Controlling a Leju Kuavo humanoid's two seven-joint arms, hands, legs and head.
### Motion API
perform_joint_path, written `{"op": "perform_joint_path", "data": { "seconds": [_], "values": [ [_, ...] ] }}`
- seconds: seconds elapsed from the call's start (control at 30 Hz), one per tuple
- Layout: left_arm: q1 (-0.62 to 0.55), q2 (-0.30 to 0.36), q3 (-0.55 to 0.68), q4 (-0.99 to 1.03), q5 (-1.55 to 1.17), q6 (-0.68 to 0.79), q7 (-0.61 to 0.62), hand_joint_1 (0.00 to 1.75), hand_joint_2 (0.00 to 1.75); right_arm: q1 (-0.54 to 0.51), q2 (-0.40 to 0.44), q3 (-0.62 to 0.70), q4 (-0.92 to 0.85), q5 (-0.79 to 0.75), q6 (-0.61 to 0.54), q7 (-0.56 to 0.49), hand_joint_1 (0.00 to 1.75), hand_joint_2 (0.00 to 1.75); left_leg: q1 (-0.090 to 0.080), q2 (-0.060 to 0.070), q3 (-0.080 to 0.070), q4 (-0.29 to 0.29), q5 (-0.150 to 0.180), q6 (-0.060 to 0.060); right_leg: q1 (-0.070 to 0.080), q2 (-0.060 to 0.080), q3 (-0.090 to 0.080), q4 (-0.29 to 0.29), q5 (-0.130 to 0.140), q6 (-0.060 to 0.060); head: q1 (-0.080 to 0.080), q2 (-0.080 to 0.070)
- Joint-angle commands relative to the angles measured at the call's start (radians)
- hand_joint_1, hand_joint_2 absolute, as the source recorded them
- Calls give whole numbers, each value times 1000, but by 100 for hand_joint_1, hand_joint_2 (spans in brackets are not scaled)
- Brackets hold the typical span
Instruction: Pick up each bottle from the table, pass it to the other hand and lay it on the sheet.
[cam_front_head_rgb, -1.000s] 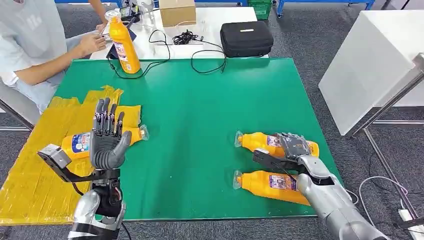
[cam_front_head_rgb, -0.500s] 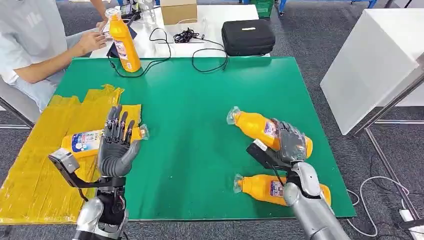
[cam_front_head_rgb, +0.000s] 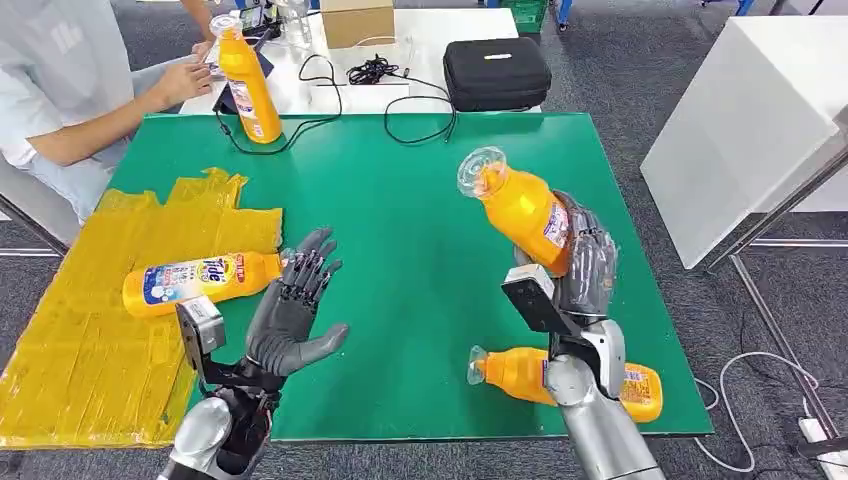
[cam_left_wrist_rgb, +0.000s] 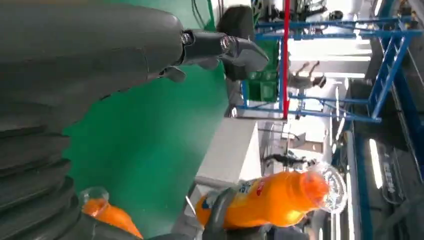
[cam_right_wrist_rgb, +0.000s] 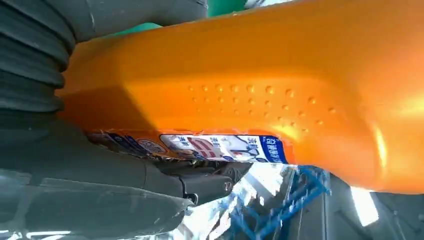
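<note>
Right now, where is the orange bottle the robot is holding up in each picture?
Head view: the lifted bottle is right of centre, tilted, clear cap up, gripped by the right hand.
Left wrist view: the lifted bottle is low in the picture, beyond the left hand.
Right wrist view: the lifted bottle fills most of the picture, label showing.
Shared landmark: the green table.

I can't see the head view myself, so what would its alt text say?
The robot's right hand holds an orange plastic bottle raised over a green table, while its open left hand waits palm-up. Another orange bottle lies on a yellow sheet, and a third on the table.
</note>
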Motion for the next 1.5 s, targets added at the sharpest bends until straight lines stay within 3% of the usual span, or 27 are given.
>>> {"op": "perform_joint_path", "data": {
  "seconds": [0.03, 0.23, 0.27, 0.37, 0.53, 0.57, 0.77, 1.0, 1.5],
  "values": [
    [-57, 61, -69, 67, 23, -19, 14, 0, 175, -48, 65, 57, 50, -56, 55, -26, 175, 175, 1, 3, 4, -1, -2, -1, 1, 2, 3, 0, -1, -1, 0, 0],
    [-56, 62, -70, 67, 24, -19, 15, 0, 175, -49, 59, 58, 51, -58, 54, -27, 175, 175, 0, 1, 1, -1, 0, 0, 0, 0, 1, 0, 0, 0, 0, 0],
    [-56, 62, -70, 67, 24, -19, 15, 0, 175, -49, 59, 58, 51, -58, 54, -27, 175, 175, 1, 2, 6, 0, -3, -1, 1, 1, 6, 0, -2, -1, 0, 0],
    [-60, 64, -74, 68, 28, -21, 15, 0, 175, -51, 60, 74, 55, -94, 90, -40, 175, 175, 0, 0, 1, -1, 0, -1, 0, -1, 1, 0, 0, -1, 0, 0],
    [-100, 56, -86, 86, 66, -24, 27, 0, 175, -89, 136, 213, 210, -107, 122, -55, 175, 175, 2, 4, 9, -1, -4, -3, 2, 2, 8, 0, -2, -3, 0, 0],
    [-106, 56, -88, 86, 69, -23, 28, 0, 175, -99, 145, 245, 245, -109, 132, -55, 175, 175, 1, 4, 3, -1, -1, -1, 1, 3, 2, 0, 0, -1, 0, 0],
    [-110, 45, -82, 83, 87, -10, 20, 0, 175, -125, 196, 352, 375, -134, 173, -65, 175, 175, 2, 2, 3, -1, 0, -1, 3, 2, 2, 0, 0, -1, 0, 0],
    [-103, 36, -63, 88, 100, 19, 5, 0, 175, -118, 199, 473, 371, -172, 258, -56, 175, 175, 3, 1, 3, -1, -1, -1, 3, 0, 3, 0, -1, -1, 0, 0],
    [-105, 37, -60, 85, 101, 24, 4, 0, 175, -116, 191, 498, 360, -181, 280, -55, 175, 175, 3, -1, 3, -1, -1, -2, 3, -2, 3, 0, -2, -1, 0, 0]
  ]
}}
